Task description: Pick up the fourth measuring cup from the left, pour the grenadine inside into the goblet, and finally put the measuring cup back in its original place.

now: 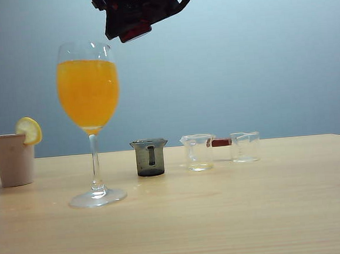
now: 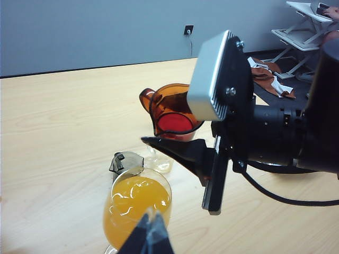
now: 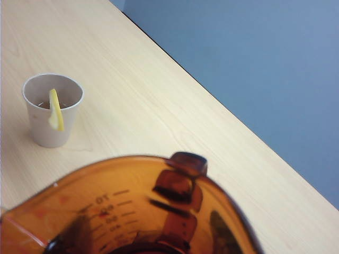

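Right gripper [image 2: 177, 151] clamped on light, rigid amber measuring cup [image 2: 172, 108] above fragile goblet [image 2: 136, 203]; left gripper [image 2: 150, 233] seemingly shut, empty.

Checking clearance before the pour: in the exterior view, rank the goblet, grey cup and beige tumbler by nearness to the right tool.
1. goblet, just below-left of the right tool.
2. grey cup, on the table underneath.
3. beige tumbler, far left.

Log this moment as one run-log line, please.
phase: pre-pour | right gripper: holds amber measuring cup above goblet | left gripper: shut, idle
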